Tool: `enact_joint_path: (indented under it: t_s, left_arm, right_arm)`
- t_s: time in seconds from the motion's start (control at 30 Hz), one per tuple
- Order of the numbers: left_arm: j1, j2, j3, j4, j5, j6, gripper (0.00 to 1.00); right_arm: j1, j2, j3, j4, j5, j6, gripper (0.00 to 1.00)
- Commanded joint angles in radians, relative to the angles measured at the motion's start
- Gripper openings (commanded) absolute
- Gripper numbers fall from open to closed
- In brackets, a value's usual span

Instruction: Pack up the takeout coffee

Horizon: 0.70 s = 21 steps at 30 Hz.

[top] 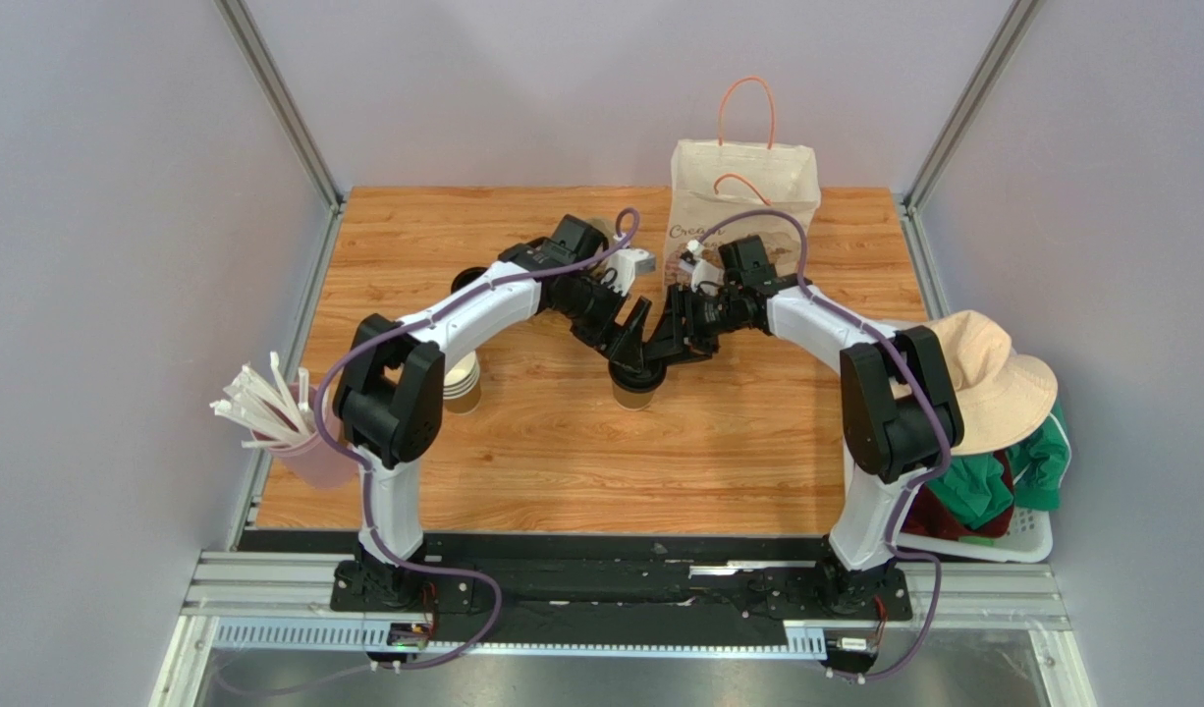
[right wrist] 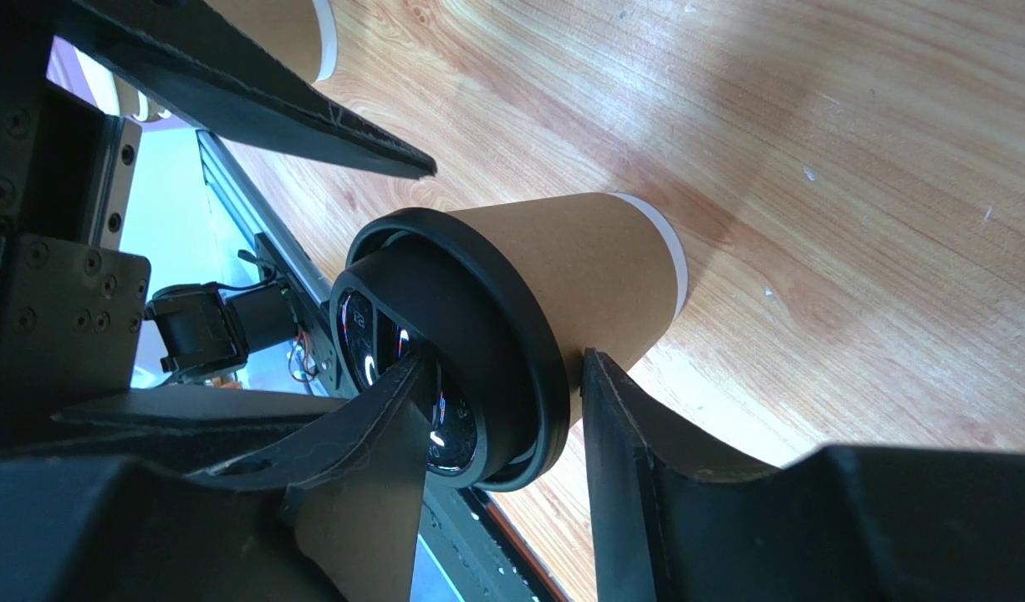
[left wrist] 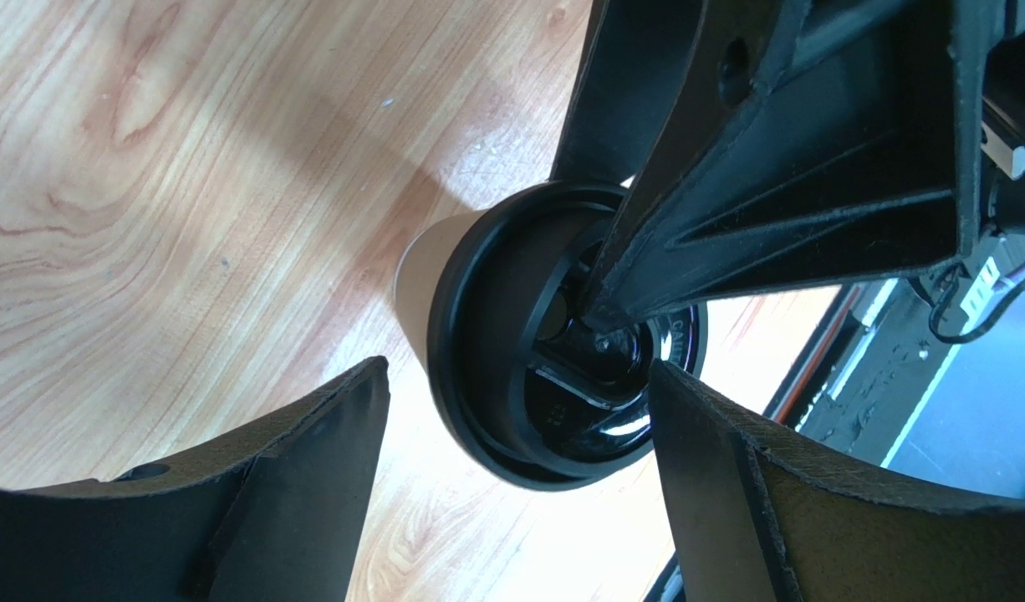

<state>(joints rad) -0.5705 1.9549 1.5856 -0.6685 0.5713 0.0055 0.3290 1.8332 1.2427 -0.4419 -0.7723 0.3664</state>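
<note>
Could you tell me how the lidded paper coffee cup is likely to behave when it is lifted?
The takeout coffee has paper walls, so a hard squeeze would probably dent it. It stands on a base narrower than its top, so a sideways push may tip it. Its black lid looks glossy, likely slippery.

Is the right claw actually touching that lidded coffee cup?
Touching. Right wrist view: one finger of the right gripper lies on the lid of the takeout coffee, the other against its paper wall.

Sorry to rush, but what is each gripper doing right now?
Left gripper: open, holding nothing.
Right gripper: closed on the takeout coffee at its lidded rim.
</note>
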Motion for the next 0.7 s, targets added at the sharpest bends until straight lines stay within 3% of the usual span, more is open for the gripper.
enact_joint_path:
  t_s: [0.0, 0.3, 0.67]
  left_arm:
    - [0.047, -0.063, 0.030, -0.019, 0.067, 0.037, 0.84]
    - [0.144, -0.112, -0.072, 0.032, 0.206, 0.039, 0.83]
    - [0.162, -0.102, -0.130, 0.053, 0.203, 0.036, 0.70]
  right_arm:
    - [0.013, 0.000, 0.008, 0.008, 0.030, 0.000, 0.26]
    - [0.030, -0.037, 0.021, -0.018, 0.091, -0.018, 0.26]
    - [0.082, -0.089, 0.001, -0.031, 0.194, -0.060, 0.26]
